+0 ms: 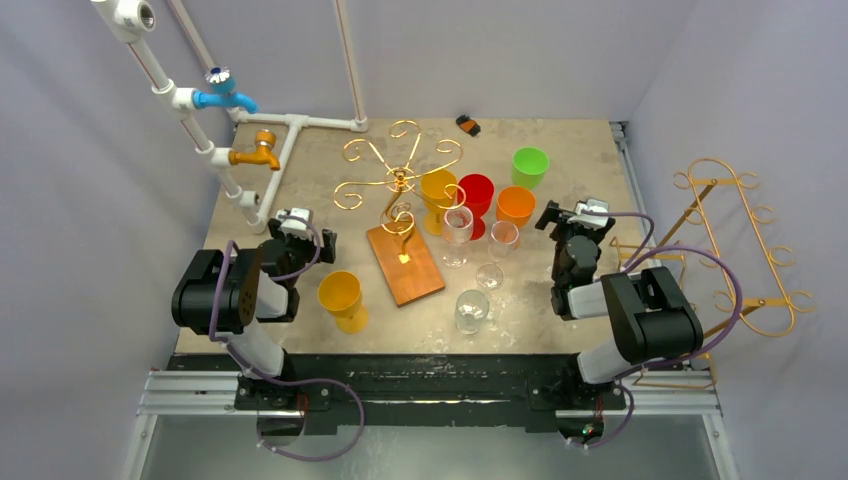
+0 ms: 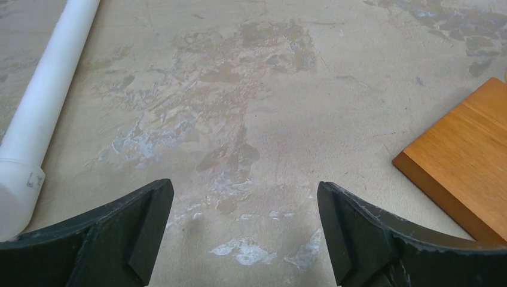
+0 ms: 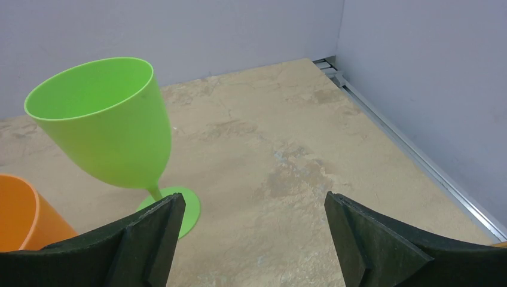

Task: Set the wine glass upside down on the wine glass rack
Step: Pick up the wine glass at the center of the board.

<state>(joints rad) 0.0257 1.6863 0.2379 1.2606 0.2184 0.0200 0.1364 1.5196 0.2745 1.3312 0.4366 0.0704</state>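
Observation:
The wine glass rack (image 1: 400,182) is a gold wire tree with curled arms on a wooden base (image 1: 405,263), mid-table; nothing hangs on it. Several clear wine glasses (image 1: 457,226) stand upright just right of it, with yellow (image 1: 437,188), red (image 1: 477,194), orange (image 1: 516,205) and green (image 1: 530,165) goblets behind them. A yellow goblet (image 1: 341,297) stands by the left arm. My left gripper (image 1: 292,222) (image 2: 245,197) is open over bare table, the wooden base (image 2: 466,161) to its right. My right gripper (image 1: 578,215) (image 3: 254,203) is open and empty, with the green goblet (image 3: 107,125) to its left.
A white pipe frame (image 1: 290,135) (image 2: 42,119) with a blue tap (image 1: 225,97) and an orange tap (image 1: 255,155) runs along the left and back. A second gold rack (image 1: 740,240) sits off the table's right edge. A small dark object (image 1: 467,124) lies at the back. Walls enclose the table.

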